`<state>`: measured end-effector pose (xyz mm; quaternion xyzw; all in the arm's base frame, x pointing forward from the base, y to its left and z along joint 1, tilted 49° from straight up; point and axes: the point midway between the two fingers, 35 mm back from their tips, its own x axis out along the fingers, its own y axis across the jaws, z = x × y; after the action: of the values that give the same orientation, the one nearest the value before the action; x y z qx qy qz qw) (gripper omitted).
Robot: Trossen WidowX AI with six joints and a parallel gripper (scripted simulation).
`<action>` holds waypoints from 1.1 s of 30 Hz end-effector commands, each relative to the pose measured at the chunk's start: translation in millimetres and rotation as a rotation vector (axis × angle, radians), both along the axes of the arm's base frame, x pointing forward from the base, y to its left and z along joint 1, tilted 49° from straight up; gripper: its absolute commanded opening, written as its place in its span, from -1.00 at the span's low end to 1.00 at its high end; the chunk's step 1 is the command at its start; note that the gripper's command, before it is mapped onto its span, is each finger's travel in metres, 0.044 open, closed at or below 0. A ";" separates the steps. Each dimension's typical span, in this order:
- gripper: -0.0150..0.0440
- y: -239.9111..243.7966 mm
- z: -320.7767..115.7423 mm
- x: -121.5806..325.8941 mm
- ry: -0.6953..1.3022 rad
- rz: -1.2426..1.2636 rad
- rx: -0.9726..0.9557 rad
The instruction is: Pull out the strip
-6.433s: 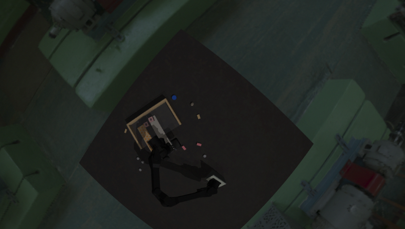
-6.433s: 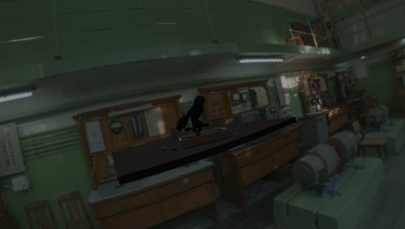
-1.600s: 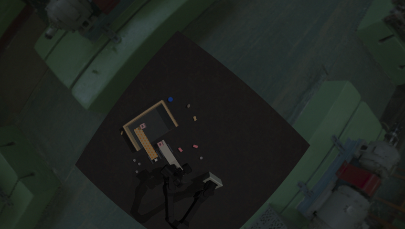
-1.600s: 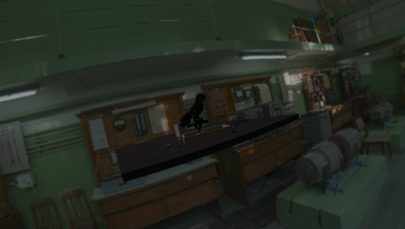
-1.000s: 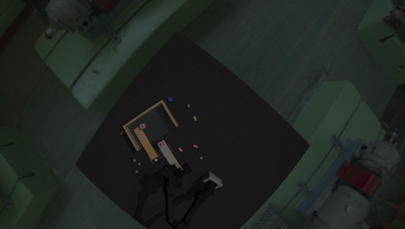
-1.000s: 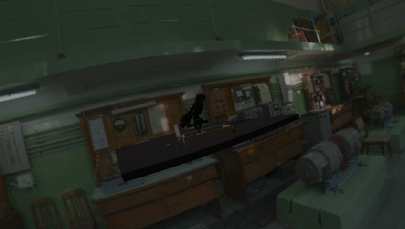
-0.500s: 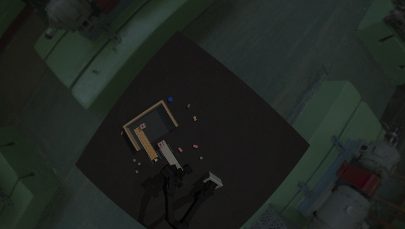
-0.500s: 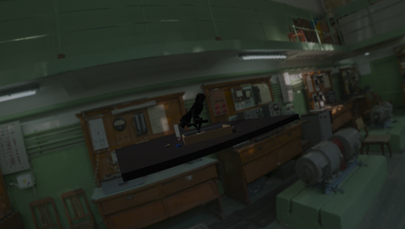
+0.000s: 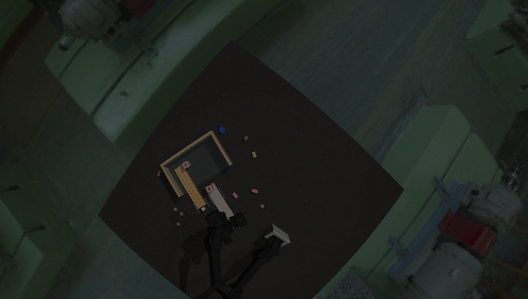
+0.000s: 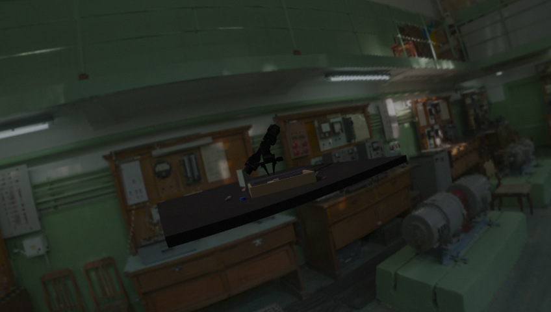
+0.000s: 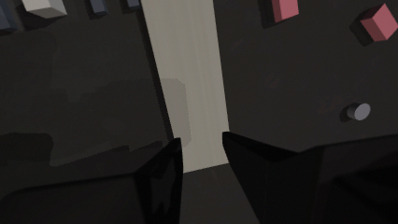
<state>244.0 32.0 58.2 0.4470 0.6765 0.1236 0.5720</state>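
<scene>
One gripper (image 11: 202, 145) | jaws apart, holding nothing | above pale strip (image 11: 189, 70) near end | dark table (image 11: 290, 75) either side.

All three views are dim and low in contrast, the dark worktop (image 9: 303, 155) swallowing detail, its straight edges bowed by lens distortion from above, with soft shadows and a blurred, faintly lit ceiling lamp (image 10: 357, 77).
</scene>
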 end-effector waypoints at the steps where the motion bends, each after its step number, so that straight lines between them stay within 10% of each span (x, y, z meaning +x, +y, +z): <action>1: 0.31 -5.4 -2.9 13.9 0.023 -0.012 -0.001; 9: 1.00 -16.5 -5.6 44.6 0.021 -0.012 -0.001; 33: 1.00 -52.4 -18.5 135.7 0.016 -0.012 -0.003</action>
<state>370.7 -16.3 45.0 0.4529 0.6759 0.1159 0.5697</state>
